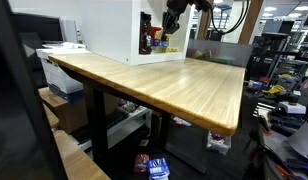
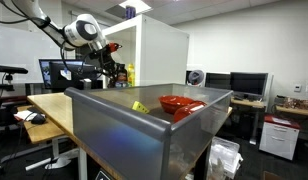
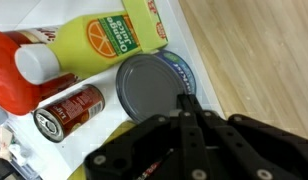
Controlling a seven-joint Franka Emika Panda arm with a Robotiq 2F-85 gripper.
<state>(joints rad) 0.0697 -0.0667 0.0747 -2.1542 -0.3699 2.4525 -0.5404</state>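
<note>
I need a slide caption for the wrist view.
Shut claw at a grey-lidded tin, beside a red can, juice carton and red bottle.

Fig.: wooden table [image 1: 174,85] w/ white cabinet [image 1: 104,30] at rear; cabinet floor: tin [image 3: 149,90], soup can [image 3: 72,108], juice carton [image 3: 102,42].

- Ketchup bottle [image 3: 16,75]: cut off by the left edge of the wrist view.
- Green box [image 3: 144,18]: top cut off by the upper edge.
- Large tin [image 3: 154,85]: lower rim covered by the gripper [image 3: 186,102], whose body is blurred and cut by the bottom edge.
- Red bowl [image 2: 180,103]: lower part hidden behind the wall of the grey bin [image 2: 144,135] in an exterior view.
- Goods [image 1: 154,40] in the white cabinet [image 1: 109,30]: too small to be told apart in an exterior view.
</note>
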